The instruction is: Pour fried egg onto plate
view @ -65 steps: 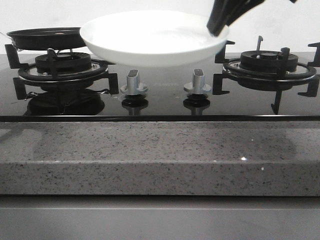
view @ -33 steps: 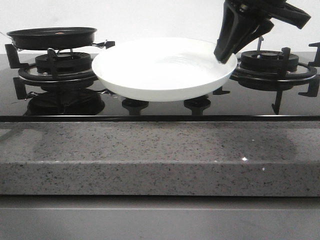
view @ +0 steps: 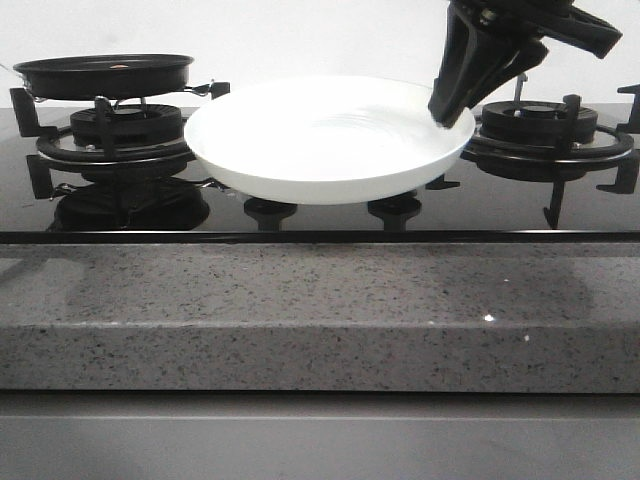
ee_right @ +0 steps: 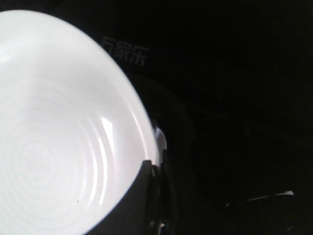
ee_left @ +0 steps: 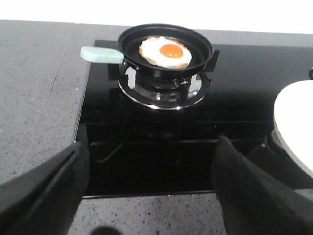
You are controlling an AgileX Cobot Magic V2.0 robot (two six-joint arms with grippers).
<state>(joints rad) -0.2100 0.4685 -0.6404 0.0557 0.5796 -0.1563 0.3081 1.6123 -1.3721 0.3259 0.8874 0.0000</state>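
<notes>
Writing shows in the right wrist view only: three pale Chinese characters (ee_right: pixel 125 50) printed on the glossy black glass stove top (view: pixel 320 205), just beside the plate's rim; they look like 万家乐.

The flat round fried egg (ee_left: pixel 165 51), cream-white with browned ragged edges and an orange yolk in the middle, lies inside the round shallow black pan (ee_left: pixel 165 49), which has a pale green handle (ee_left: pixel 100 54) and stands on the left black burner grate (view: pixel 118 150). In the front view the pan is at about 10 o'clock from the plate, apart from it.

The round glossy white plate (view: pixel 325 140), with faint rings in its bottom, hangs tilted over the two stove knobs. The right gripper (view: pixel 448 112) pinches its rim at about 2 o'clock. The left gripper (ee_left: pixel 146 176) has its black fingers (ee_left: pixel 244 191) spread wide, holding nothing.
</notes>
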